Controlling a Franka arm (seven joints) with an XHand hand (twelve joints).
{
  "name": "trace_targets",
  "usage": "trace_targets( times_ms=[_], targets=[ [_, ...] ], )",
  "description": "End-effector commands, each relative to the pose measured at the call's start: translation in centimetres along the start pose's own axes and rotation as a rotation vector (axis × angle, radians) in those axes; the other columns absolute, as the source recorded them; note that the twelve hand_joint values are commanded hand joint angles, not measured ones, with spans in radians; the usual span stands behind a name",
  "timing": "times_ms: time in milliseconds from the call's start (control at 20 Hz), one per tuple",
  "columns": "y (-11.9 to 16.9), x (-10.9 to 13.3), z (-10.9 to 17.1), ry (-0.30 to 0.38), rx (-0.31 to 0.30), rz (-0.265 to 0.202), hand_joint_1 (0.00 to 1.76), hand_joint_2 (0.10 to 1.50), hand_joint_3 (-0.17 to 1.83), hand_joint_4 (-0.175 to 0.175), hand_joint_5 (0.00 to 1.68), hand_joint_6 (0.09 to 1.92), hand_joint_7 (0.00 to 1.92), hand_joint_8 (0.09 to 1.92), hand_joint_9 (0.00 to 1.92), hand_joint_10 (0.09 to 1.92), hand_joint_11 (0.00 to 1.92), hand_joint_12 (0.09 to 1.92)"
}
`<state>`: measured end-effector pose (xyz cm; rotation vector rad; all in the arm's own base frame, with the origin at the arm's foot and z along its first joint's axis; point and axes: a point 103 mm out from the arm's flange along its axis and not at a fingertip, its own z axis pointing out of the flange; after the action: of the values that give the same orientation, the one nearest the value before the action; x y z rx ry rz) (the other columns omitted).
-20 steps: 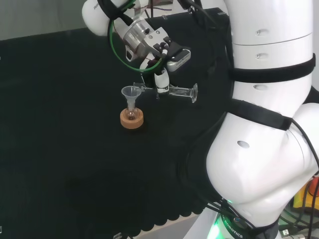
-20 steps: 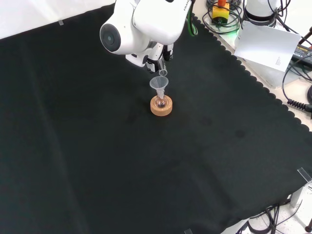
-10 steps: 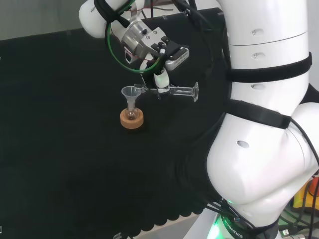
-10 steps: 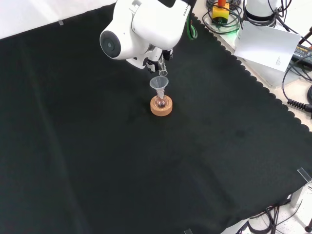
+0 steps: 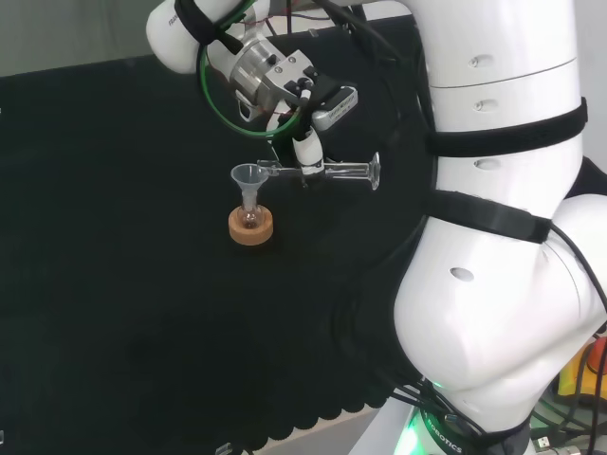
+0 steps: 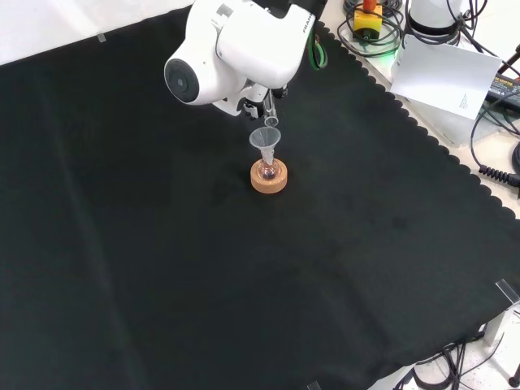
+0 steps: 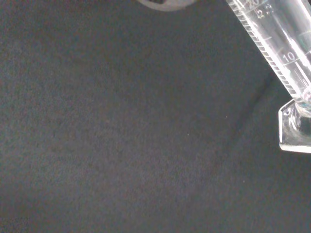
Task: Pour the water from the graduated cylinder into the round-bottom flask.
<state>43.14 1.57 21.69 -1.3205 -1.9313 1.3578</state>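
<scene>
Black cloth [image 6: 162, 268] is covering the whole bench, its scalloped edge running along the right side in the front view. The white arm [image 5: 503, 237] is taking up the right of the head view, reaching over to the work spot; in the front view its big link with the round grey cap [image 6: 231, 45] is standing in front of the wrist. The hand [image 5: 305, 150] is hanging just to the right of the flask in the head view, its fingers curling round the middle of the cylinder [image 5: 332, 172] and grasping it. The cylinder is lying almost level, base pointing right in the head view, mouth reaching left to the rim of the funnel [image 5: 248, 177]. In the wrist view the cylinder [image 7: 282, 53] is showing its printed scale and clear foot against the cloth. The cork ring [image 5: 251, 227] is sitting on the cloth near the middle, well apart from any edge. The small round flask [image 5: 249, 218] is resting in the ring, something reddish showing at its bottom, possibly liquid, though it is too small to be sure. The funnel is standing upright in the flask's neck; in the front view the funnel [image 6: 265, 140] is sitting directly below the cylinder's mouth [image 6: 272, 121].
</scene>
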Motion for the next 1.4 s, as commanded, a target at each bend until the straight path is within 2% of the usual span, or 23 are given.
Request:
trace_targets(
  times_ms=[50,850,1050,1400],
  targets=[
    [0.0,0.3,-0.4,0.000,0.014,0.001,1.27,1.10,0.00,-0.175,0.99,0.98,1.04,0.96,1.52,0.10,1.25,0.71],
    [0.1,0.4,-1.2,-0.018,0.089,0.022,1.27,1.10,0.00,-0.175,0.99,0.97,1.04,0.95,1.53,0.09,1.25,0.71],
    [0.0,1.8,-2.0,-0.030,0.102,0.043,1.27,1.10,0.00,-0.175,0.99,0.97,1.04,0.95,1.53,0.09,1.25,0.70],
    [0.0,1.3,-2.3,-0.028,0.117,0.050,1.27,1.10,0.00,-0.175,0.99,0.97,1.04,0.95,1.53,0.09,1.25,0.70]
  ],
)
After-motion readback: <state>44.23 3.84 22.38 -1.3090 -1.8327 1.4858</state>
